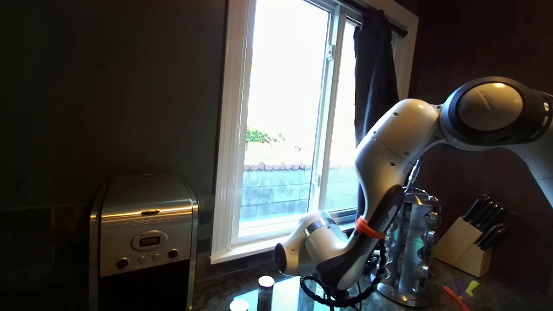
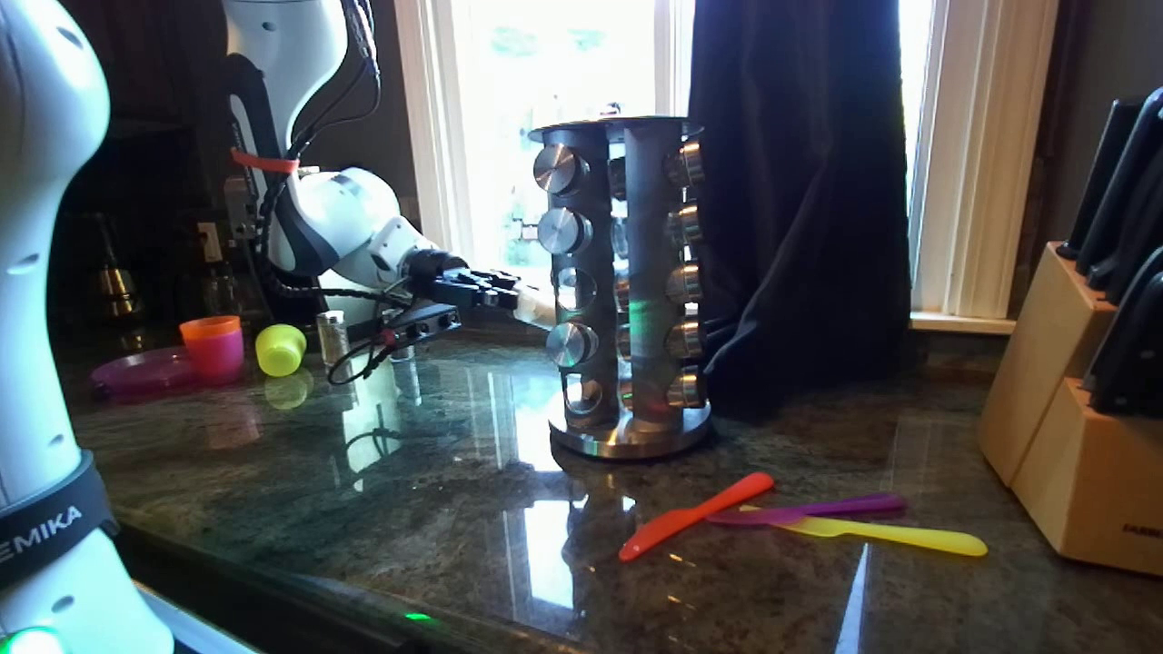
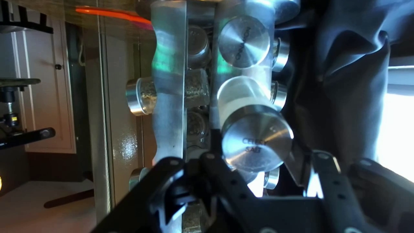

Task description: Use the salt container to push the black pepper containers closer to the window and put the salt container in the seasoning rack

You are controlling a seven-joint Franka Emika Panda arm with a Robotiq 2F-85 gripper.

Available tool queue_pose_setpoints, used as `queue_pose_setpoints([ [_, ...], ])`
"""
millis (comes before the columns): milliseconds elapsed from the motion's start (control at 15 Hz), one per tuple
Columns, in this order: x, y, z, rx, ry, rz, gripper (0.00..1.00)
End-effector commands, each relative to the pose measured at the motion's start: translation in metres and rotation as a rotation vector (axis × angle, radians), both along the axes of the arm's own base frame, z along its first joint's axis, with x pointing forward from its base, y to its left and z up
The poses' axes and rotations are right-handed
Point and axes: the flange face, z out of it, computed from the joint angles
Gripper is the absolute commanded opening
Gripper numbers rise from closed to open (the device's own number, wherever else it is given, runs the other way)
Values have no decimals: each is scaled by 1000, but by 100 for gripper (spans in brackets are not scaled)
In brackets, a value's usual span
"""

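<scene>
Okay, going left to right in an exterior view: you've got two black pepper containers (image 2: pixel 333 341) (assuming those silver-capped ones really are the pepper) standing on the counter (image 2: pixel 409 509), and I can't tell if they're as near the window (image 2: pixel 595 54) as you want. Next is your gripper (image 3: pixel 263 158), its fingers clamped on the lid end of the salt container (image 2: pixel 536 307), which looks to slope down with its glass base aimed at the seasoning rack (image 2: pixel 652 272). Whether that base is inside a slot or just short of it, I can't make out. I'd guess you're on the insert now, so match your angle to how the racked jars (image 2: pixel 563 231) sit, then push straight along the container's length, slow and light, since the rack could turn or slide if you shove off-centre. Mind the dark curtain (image 2: pixel 800 209) to the right. Only let go once it's seated, then back straight out.
</scene>
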Motion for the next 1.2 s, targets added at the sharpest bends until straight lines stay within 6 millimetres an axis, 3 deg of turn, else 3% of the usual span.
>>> queue_pose_setpoints([
  [0,4,-4,-4,-12,-25,13,25],
  [1133,9,-14,-12,-52,-34,26,25],
])
